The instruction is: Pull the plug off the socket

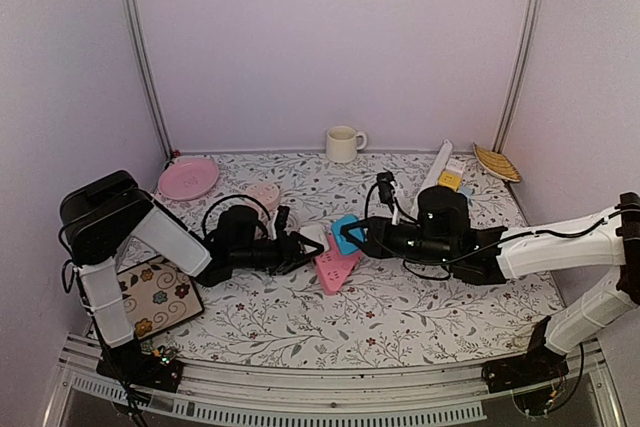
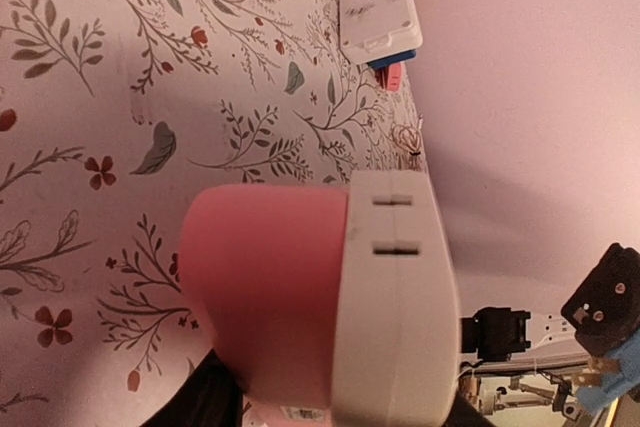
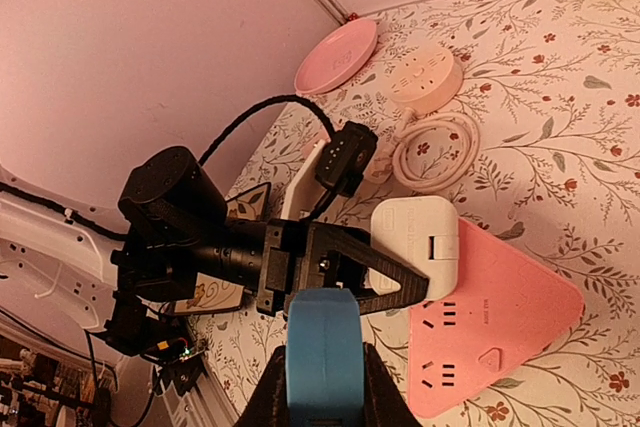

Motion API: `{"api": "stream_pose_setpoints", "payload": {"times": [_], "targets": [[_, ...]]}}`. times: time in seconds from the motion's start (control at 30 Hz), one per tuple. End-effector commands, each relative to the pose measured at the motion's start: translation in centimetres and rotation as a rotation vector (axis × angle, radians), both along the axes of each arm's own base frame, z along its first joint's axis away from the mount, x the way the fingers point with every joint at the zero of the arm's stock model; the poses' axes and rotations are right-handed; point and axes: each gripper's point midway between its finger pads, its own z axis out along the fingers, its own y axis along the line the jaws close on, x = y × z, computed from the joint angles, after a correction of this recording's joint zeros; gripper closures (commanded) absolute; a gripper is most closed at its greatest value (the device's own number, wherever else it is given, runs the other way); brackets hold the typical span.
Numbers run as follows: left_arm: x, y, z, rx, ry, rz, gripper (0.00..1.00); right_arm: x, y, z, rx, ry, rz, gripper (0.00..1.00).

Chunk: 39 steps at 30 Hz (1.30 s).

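While left gripper [image 3: 395, 265] clamps socket [image 3: 415, 227], right gripper holds plug

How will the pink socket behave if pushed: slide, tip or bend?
The socket is held tilted in the left gripper and looks like rigid plastic, so it would probably slide, not tip or bend. It seems light; pulling the plug may lift it too.
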Motion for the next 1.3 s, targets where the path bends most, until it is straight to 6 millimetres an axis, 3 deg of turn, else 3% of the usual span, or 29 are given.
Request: {"api": "stream_pose_setpoints", "payload": {"times": [0.0,0.23,0.4,0.8,0.93,1.13,1.27], "targets": [[0.0,2.1,-3.8,0.155,0.062,0.062,0.76,1.4,-4.0,-1.0,-0.124,-0.014,-0.140,0.96],[0.0,1.9,-3.2,0.150,0.045,0.052,0.75,2.7,-12.8,-6.9,-0.369,0.102,-0.368,0.96],[0.1,1.7,-3.2,0.148,0.043,0.045,0.74,2.8,-16.1,-9.6,-0.543,0.109,-0.435,0.90],[0.3,1.4,-2.5,0.148,0.021,0.033,0.68,3.2,-17.4,-14.0,-0.779,0.177,-0.456,0.85],[0.3,1.4,-2.2,0.148,0.014,0.030,0.67,3.2,-17.5,-14.2,-0.807,0.180,-0.453,0.76],[0.3,1.4,-2.1,0.150,0.008,0.029,0.59,3.2,-16.1,-13.6,-0.803,0.157,-0.424,0.57],[0.3,1.4,-1.8,0.148,-0.001,0.026,0.52,3.2,-15.3,-13.6,-0.801,0.155,-0.406,0.53]]}}
